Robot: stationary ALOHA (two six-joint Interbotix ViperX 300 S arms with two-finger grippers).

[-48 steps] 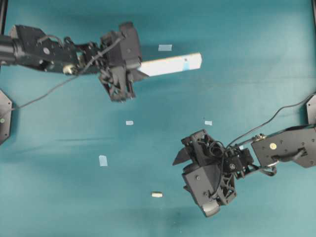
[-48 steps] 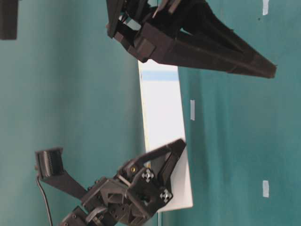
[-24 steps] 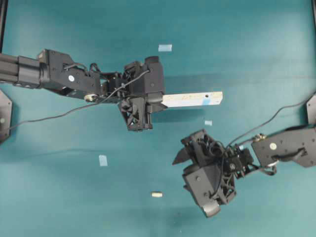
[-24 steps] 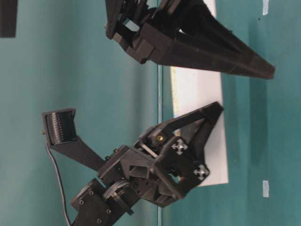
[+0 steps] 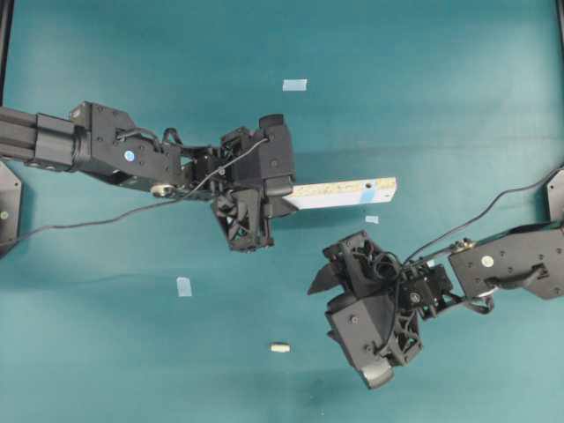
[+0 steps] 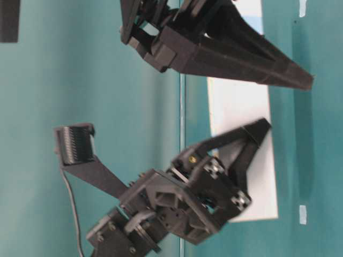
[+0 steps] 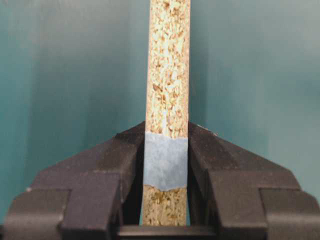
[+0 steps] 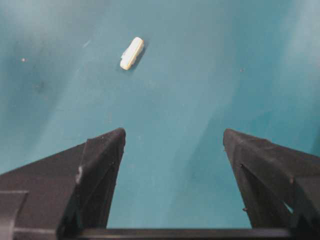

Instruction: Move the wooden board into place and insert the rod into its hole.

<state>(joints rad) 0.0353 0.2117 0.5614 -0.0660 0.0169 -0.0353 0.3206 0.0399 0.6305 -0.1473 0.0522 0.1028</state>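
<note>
left gripper [image 7: 165,165] jaws clamped, right gripper [image 8: 170,150] jaws wide

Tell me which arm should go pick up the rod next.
Right. The right gripper is open and empty, with the rod lying on the table just ahead of it. The left gripper is shut on the wooden board, so it is likely unavailable.

surface: teal table [image 5: 458,88] | on it: rod [image 5: 279,347]; pale-blue tape squares [image 5: 294,85]

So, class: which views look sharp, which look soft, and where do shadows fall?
Left wrist view: the long pale speckled particleboard plank is crisp near the tool, softer farther out. Right wrist view: the short cream dowel is slightly soft. Overhead view: faint arm shadows on the teal cloth.
</note>
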